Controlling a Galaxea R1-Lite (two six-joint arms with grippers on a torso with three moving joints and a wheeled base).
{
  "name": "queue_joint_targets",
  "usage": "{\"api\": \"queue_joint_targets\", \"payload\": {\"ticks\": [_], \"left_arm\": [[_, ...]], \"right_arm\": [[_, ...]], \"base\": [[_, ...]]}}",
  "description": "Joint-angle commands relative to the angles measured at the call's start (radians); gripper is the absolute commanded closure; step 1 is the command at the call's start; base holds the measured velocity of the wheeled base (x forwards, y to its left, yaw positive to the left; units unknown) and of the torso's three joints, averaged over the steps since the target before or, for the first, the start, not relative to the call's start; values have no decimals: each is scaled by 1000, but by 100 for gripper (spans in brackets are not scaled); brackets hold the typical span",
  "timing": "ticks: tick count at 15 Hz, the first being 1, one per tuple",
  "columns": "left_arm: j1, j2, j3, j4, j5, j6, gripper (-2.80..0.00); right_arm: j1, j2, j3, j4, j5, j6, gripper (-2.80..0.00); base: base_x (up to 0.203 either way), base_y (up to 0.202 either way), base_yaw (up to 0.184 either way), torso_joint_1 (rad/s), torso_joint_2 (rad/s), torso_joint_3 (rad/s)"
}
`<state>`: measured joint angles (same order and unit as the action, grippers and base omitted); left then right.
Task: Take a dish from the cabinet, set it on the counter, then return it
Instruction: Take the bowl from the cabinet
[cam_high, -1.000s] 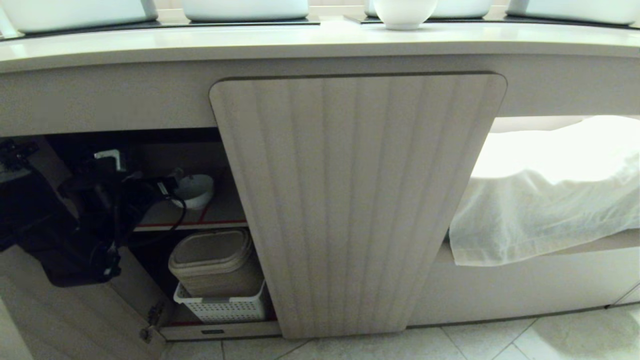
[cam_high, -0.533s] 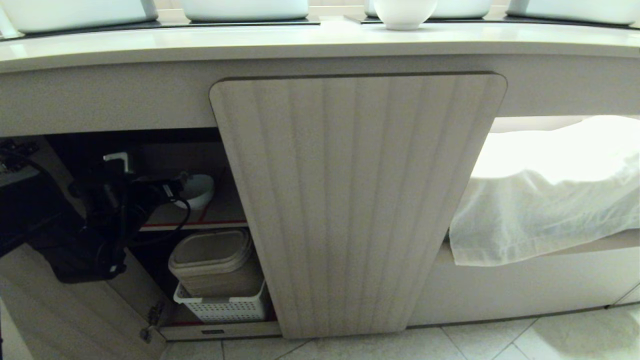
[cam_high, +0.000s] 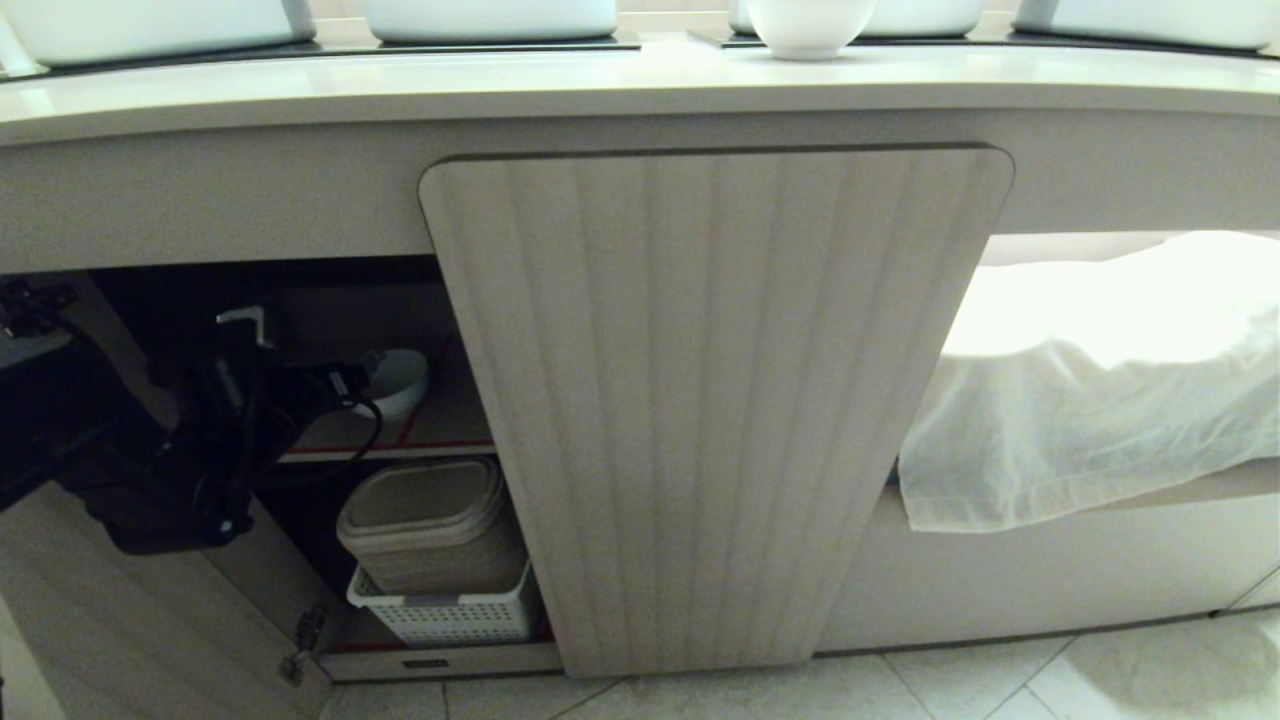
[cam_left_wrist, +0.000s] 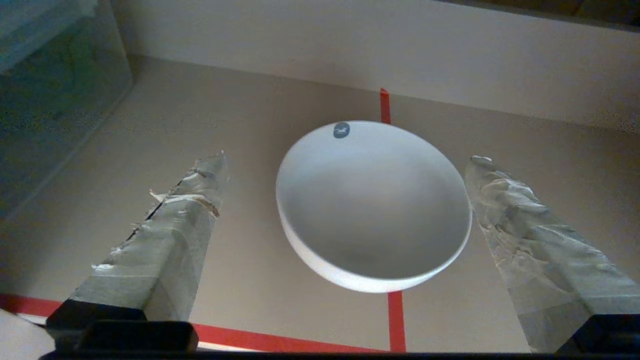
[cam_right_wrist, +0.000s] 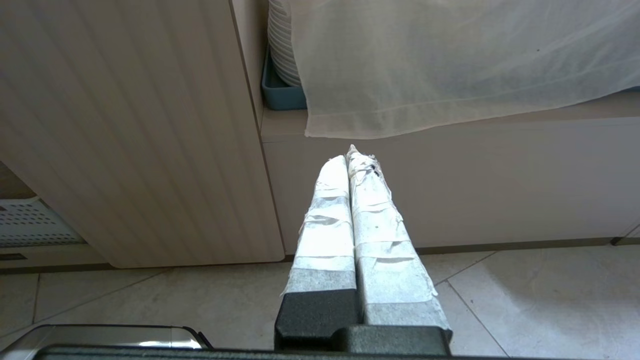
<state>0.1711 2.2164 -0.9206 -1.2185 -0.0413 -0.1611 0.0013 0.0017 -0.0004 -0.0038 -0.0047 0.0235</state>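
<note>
The left pincer (cam_left_wrist: 345, 165) reaches into the open left bay of the cabinet (cam_high: 700, 400) with its two taped fingers (cam_left_wrist: 172, 230) spread wide, one on each side of the dish (cam_left_wrist: 372, 205). Neither finger touches the bowl; a gap of bare shelf shows between each fingertip and the rim. The dish, a small white bowl, sits upright on the upper shelf (cam_left_wrist: 240, 150), straddling a red tape line (cam_left_wrist: 395, 320) that runs from the shelf's front edge toward the back wall. A small dark round mark (cam_left_wrist: 341, 130) shows near its far rim. A second red line runs along the shelf's front edge, below the fingers.

In the head view the left pincer (cam_high: 365, 380) and its dark arm come in from the left, with the dish (cam_high: 398, 378) just past the fingertips. Under that shelf stands a beige lidded container (cam_high: 430, 520) set in a white perforated basket (cam_high: 440, 610). The ribbed middle door (cam_high: 715, 400) is shut. Right of it a white cloth (cam_high: 1090, 400) drapes over an open ledge. Above, on the worktop (cam_high: 600, 80), another white bowl (cam_high: 808, 25) stands near the front edge.

The right pincer (cam_right_wrist: 352, 160) hangs low outside the cabinet, its taped fingers pressed together and empty, pointing toward the base panel under the cloth, above the tiled floor (cam_right_wrist: 525, 300).
</note>
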Motion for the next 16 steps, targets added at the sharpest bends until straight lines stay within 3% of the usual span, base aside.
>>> {"api": "queue_joint_targets", "payload": {"ticks": [1, 13, 16], "left_arm": [[-1, -3, -30, 28, 1, -2, -280], [-5, -30, -40, 67, 1, -3, -280], [-13, -45, -44, 104, 1, -36, -280]], "right_arm": [[0, 0, 0, -1, 0, 1, 0], [0, 0, 0, -2, 0, 0, 0], [0, 0, 0, -1, 0, 1, 0]], "base": [[0, 0, 0, 0, 0, 0], [0, 0, 0, 0, 0, 0], [0, 0, 0, 0, 0, 0]]}}
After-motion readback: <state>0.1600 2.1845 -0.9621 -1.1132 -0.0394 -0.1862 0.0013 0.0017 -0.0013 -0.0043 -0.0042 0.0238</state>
